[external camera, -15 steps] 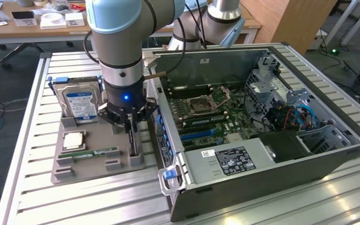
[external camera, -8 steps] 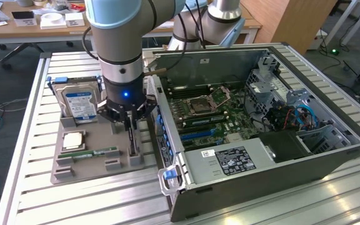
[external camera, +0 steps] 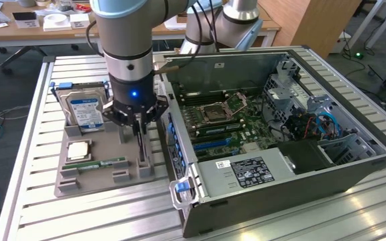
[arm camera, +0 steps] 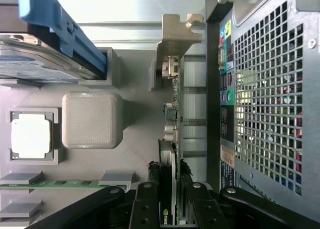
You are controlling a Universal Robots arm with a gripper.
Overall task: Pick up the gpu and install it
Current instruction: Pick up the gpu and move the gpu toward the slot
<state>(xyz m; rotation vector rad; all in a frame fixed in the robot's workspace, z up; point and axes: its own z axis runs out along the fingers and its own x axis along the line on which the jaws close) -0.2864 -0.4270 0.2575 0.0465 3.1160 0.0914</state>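
The gpu (external camera: 142,149) is a thin dark card standing on edge in a slot at the grey tray's (external camera: 92,181) side nearest the computer. In the wrist view the gpu (arm camera: 172,139) runs away from the fingers to its silver end bracket (arm camera: 176,39). My gripper (external camera: 139,131) points straight down over the card. Its black fingers (arm camera: 148,204) sit on both faces of the card's near end, so my gripper (arm camera: 172,206) is shut on it. The card's lower edge is still among the tray's holder blocks.
The open computer case (external camera: 273,125) lies right beside the tray, its motherboard (external camera: 226,125) exposed and its perforated rear wall (arm camera: 270,89) close to the card. The tray also holds a blue-labelled hard drive (external camera: 86,110), a CPU (external camera: 79,149) and a green RAM stick (external camera: 96,164).
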